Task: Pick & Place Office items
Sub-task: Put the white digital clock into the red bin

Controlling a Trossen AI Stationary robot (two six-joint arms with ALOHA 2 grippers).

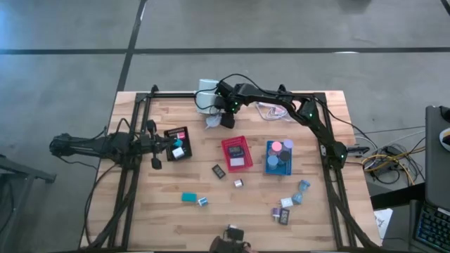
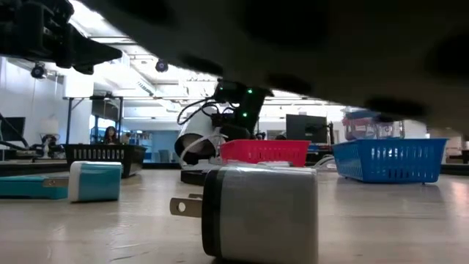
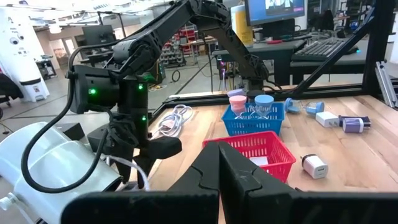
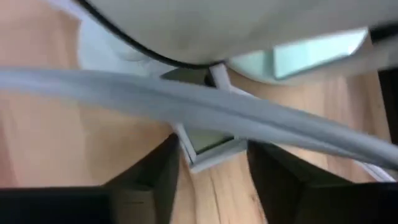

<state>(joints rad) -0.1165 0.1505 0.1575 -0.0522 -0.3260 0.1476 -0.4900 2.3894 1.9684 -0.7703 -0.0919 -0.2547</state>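
Note:
My right gripper reaches to the table's far side, beside the white cylinder. It points steeply down at a small white and grey piece lying on the wood, with one finger on each side of it. A grey cable crosses just above that piece. My left gripper waits shut and level at the table's left, near the black tray. Other office items lie loose: a teal block, a black piece, a grey plug block and a cluster at the near right. My right gripper has the small white and grey piece between its two fingers, which stand against its two opposite sides. The fingers come from above, slanting down. The piece lies flat on the table under the grey cable.
The red tray and the blue tray, which holds sand timers, stand mid-table. A coiled white cable lies at the far right. The white cylinder with its cords is right next to my right gripper. Bare wood lies at the near left.

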